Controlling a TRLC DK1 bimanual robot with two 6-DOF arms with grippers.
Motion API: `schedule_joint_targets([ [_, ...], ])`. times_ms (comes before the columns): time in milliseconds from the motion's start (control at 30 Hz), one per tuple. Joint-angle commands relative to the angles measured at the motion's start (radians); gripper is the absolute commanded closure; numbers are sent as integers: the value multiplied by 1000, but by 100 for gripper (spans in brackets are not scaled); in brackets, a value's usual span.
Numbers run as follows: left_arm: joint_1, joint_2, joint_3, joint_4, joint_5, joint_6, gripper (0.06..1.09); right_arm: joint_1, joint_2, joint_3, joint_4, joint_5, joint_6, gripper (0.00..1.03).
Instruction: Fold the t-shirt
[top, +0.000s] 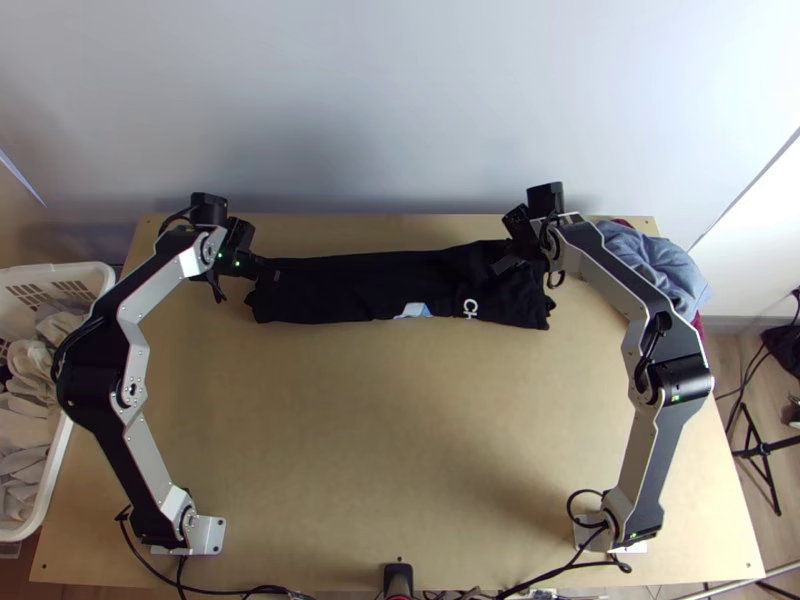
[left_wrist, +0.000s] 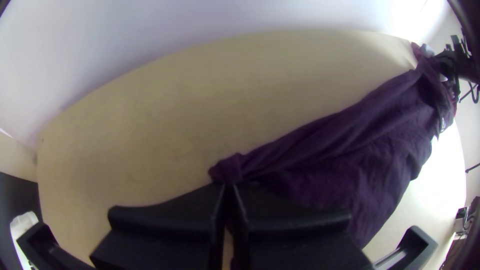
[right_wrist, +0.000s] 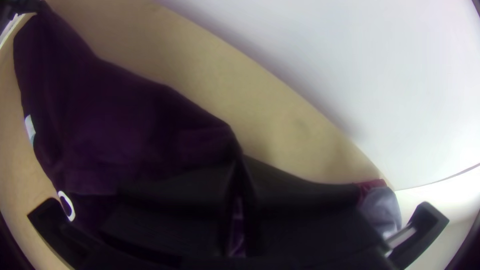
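The black t-shirt (top: 350, 290) was laid out in a long, narrow band across the far part of the table (top: 380, 450), with its long sides run from left to right. A light blue and white patch (top: 414, 311) and some white lettering (top: 469, 308) were shown at its near edge. At the band's left end, the far corner was held by the left gripper (top: 264, 268); its fingers (left_wrist: 170, 220) were closed together, and a small bunch of the cloth was pinched at their tips. The far edge near the right end was held by the right gripper (top: 507, 263), with the cloth nipped between its closed fingers (right_wrist: 175, 200). Creases were drawn along the cloth between the two grips. By the table's far right corner, a blue-grey cloth (top: 660, 265) was heaped with a dark red cloth (top: 622, 223). Pale cloths (top: 25, 420) were contained in a white basket (top: 75, 275) beside the table's left side.
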Motion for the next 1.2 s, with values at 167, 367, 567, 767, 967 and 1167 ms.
schedule_joint_targets([
  [167,-19,6,-44,-56,3,-5,33,7,20,3,-34,-1,38,3],
  [367,18,-67,-24,-111,8,-42,19,-4,-60,4,-54,-3,78,4],
  [567,62,-121,10,-252,84,-114,16,18,-177,7,-52,-3,113,4],
  [767,62,-109,16,-298,103,-129,16,73,-234,10,-75,-3,112,4],
  [967,51,-51,59,-300,103,-144,16,128,-260,-4,-112,-3,110,4],
  [1167,50,25,99,-315,101,-160,16,174,-272,-27,-138,-11,106,4],
])
